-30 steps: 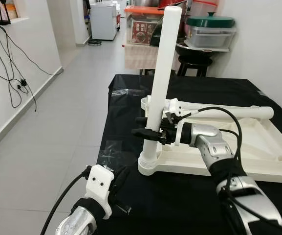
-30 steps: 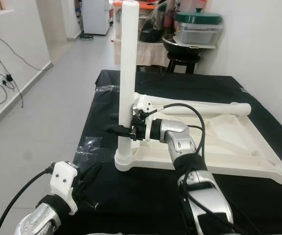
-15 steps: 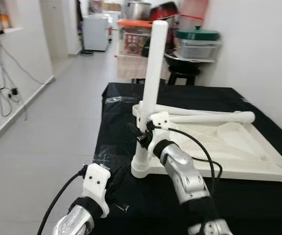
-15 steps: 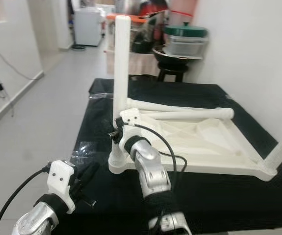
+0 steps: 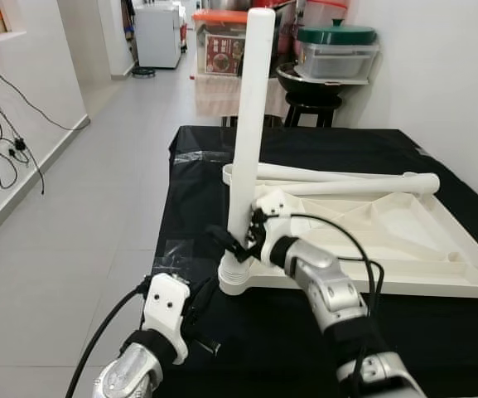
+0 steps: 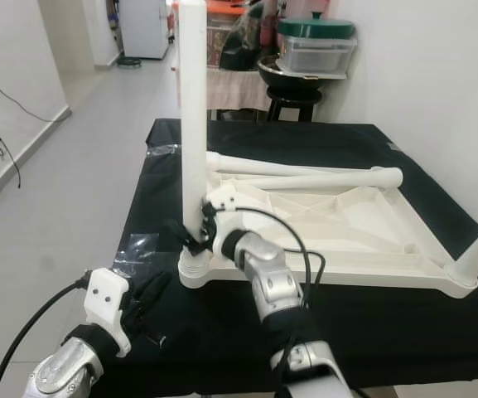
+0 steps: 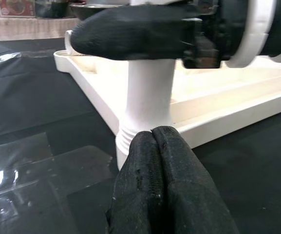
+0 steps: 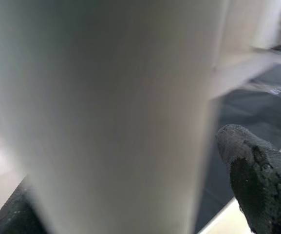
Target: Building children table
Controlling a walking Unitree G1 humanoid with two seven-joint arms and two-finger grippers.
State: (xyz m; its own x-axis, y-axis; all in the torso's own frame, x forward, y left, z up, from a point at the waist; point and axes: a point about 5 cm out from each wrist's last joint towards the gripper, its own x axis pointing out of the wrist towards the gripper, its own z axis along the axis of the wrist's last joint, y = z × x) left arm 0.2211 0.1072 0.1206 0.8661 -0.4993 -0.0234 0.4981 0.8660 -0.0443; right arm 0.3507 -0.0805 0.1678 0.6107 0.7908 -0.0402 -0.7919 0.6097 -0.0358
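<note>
Now that my right gripper [image 5: 237, 246] has slid lower, I am holding it open around the leg [image 5: 249, 116] near its socket, frame centre; left gripper [image 7: 156, 161] pinched empty

The right gripper [image 5: 232, 242] reached forward and to the left from a bent silver arm, its two black fingers [image 8: 257, 180] spread to either side of a white post. The left gripper [image 7: 162, 183] sat low and near, its black fingers pressed together, pointing forward
</note>
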